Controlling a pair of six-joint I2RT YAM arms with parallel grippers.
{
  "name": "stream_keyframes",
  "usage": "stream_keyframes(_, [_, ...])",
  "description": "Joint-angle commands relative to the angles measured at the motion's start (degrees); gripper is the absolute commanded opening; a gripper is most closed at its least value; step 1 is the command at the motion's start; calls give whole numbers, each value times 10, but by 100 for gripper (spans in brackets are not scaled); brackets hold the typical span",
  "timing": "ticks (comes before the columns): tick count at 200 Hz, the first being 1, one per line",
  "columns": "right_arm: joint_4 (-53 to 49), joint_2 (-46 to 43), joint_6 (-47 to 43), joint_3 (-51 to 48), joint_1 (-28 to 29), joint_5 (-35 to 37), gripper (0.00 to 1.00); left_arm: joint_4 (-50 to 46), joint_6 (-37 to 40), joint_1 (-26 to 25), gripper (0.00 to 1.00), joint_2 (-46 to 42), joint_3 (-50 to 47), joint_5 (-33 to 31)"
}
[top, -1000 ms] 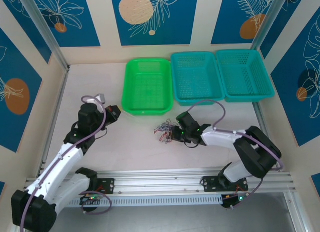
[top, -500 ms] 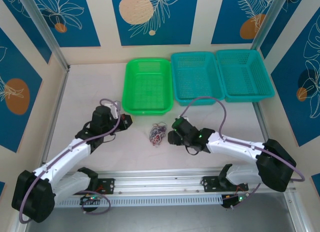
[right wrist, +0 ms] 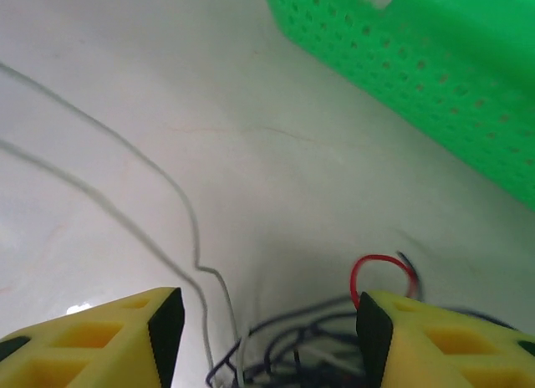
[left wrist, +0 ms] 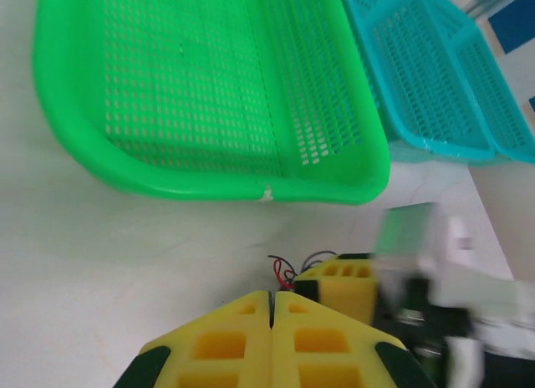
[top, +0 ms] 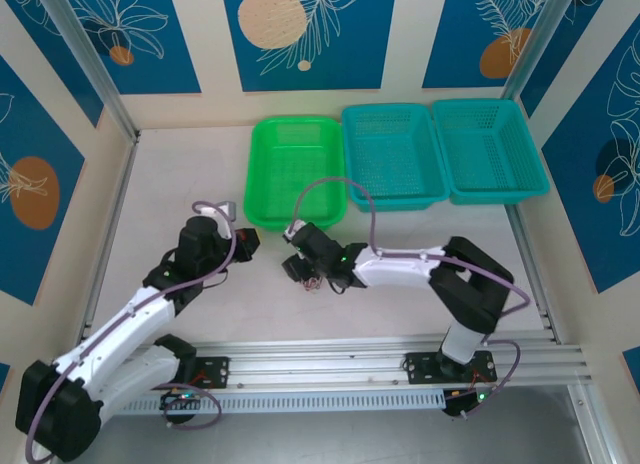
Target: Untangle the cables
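The left gripper (left wrist: 272,314) hovers empty, jaws pressed together. Just beyond it, the right gripper (right wrist: 267,334) has its jaws spread astride the cables (right wrist: 292,350). They lie knotted mid-table, before the green basket (top: 250,189). Untangling looks barely begun, with every wire left to separate.

Robot lab cell, aluminium rail (top: 330,362), patterned blue wall panels (top: 345,59)

On the desk (top: 180,184), far side: leftmost basket (top: 250,174), middle basket (top: 390,109) and rightmost basket (top: 480,103) stood in one row, side by side. The cables (right wrist: 292,342) lay just before the leftmost basket, under the right pincer (top: 300,268). The left pincer (top: 247,243) sat to their left, apart.
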Motion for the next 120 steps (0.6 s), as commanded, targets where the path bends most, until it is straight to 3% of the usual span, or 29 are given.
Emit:
stream_keyframes(1, [-46, 41, 73, 15, 7, 61, 56, -49, 20, -1, 0, -43, 8, -57])
stream_keyframes(32, [-111, 31, 162, -32, -10, 143, 45, -118, 43, 9, 0, -118, 8, -141])
stream_keyframes(53, [-123, -14, 207, -96, -46, 142, 30, -157, 39, 46, 0, -162, 6, -177])
stream_keyframes(67, [-121, -55, 231, -139, -80, 126, 27, -179, 32, 79, 0, -175, 6, -179])
stream_keyframes(90, [-111, -107, 249, -188, -130, 90, 26, -182, 29, 112, 0, -160, 0, -144])
stream_keyframes(120, [-75, -125, 232, -200, -148, 31, 12, -54, 29, 114, 0, -87, -47, 9])
